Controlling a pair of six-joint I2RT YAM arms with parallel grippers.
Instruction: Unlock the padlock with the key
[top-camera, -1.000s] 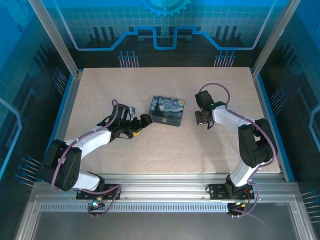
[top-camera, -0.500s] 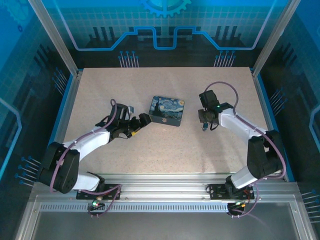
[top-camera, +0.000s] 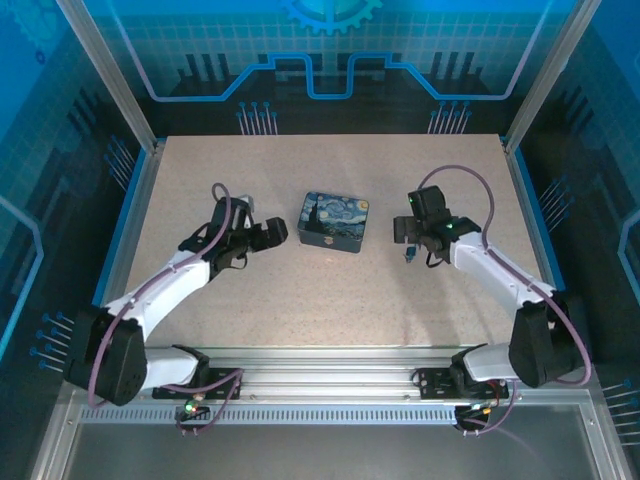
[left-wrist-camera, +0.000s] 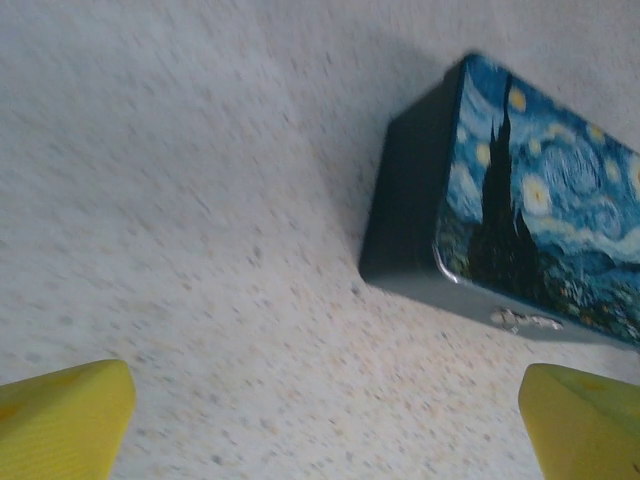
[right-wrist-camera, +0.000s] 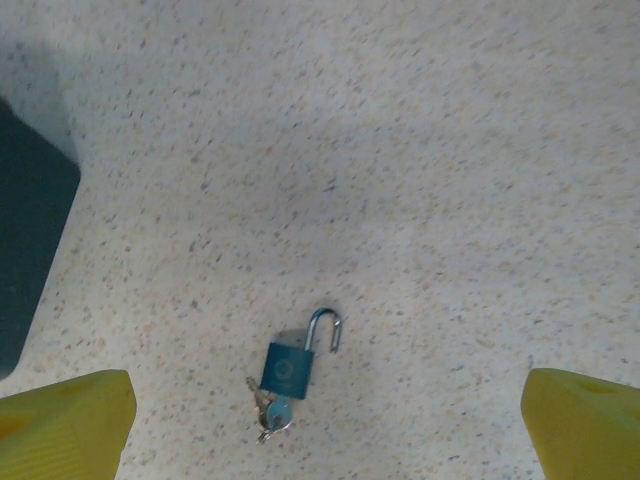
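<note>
The padlock (right-wrist-camera: 287, 367) is a small blue-bodied lock lying flat on the table, its silver shackle swung open. The key (right-wrist-camera: 270, 412) sticks out of its bottom with a second key on the ring. In the top view the padlock (top-camera: 408, 254) lies right of the night-sky box (top-camera: 333, 221). My right gripper (right-wrist-camera: 325, 425) hovers above it, open, yellow pads (right-wrist-camera: 65, 420) wide apart and empty. My left gripper (left-wrist-camera: 320, 425) is open too, just left of the box (left-wrist-camera: 530, 230), not touching it. A small metal clasp (left-wrist-camera: 525, 320) shows on the box front.
The speckled table (top-camera: 300, 300) has a raised blue rim (top-camera: 128, 215) on its sides and a metal rail along the near edge. A dark corner of the box (right-wrist-camera: 30, 230) sits at the left of the right wrist view.
My left gripper has backed off leftward from the box. My right gripper has shifted right, leaving the padlock lying on the table below it.
</note>
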